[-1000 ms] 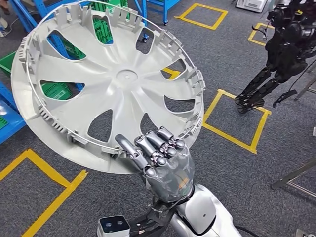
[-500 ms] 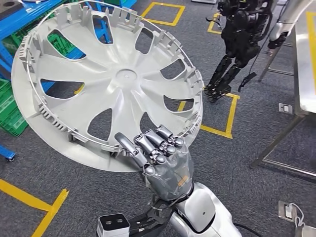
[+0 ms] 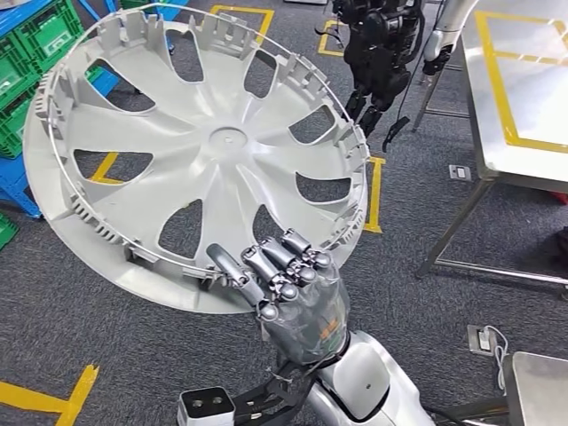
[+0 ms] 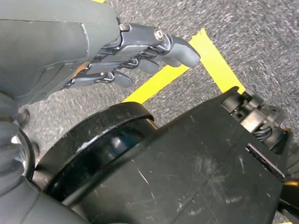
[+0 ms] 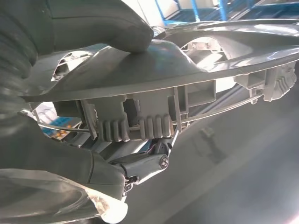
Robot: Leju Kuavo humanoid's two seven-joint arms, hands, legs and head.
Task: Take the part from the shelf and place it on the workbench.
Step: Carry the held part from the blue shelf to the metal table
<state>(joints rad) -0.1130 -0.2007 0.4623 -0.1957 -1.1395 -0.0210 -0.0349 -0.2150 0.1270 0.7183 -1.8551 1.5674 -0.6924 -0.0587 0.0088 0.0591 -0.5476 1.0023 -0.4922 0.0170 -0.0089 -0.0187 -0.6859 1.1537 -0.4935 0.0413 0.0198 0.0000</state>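
Note:
The part is a large silver wheel cover (image 3: 201, 151) with spoke openings and a clip ring, seen from its inner side. My right hand (image 3: 295, 284) grips its near rim from below, fingers curled over the edge, and holds it tilted above the floor. In the right wrist view the cover's rim (image 5: 169, 60) sits clamped between the thumb (image 5: 105, 23) and the fingers under it. The steel workbench (image 3: 529, 89) with yellow tape lines stands at the far right. My left hand (image 4: 116, 46) hangs over the carpet, fingers loosely extended, holding nothing.
A black robot (image 3: 378, 44) stands at the back, left of the workbench. Green crates (image 3: 27, 53) and blue shelf frames sit at the far left. Yellow tape (image 3: 373, 191) marks the grey carpet. A floor socket box (image 3: 487, 340) lies by another steel surface (image 3: 539, 390).
The camera has turned right: shelf and crates slid left, the black robot shifted left, and the workbench came into view. My right hand keeps the same grip on the cover.

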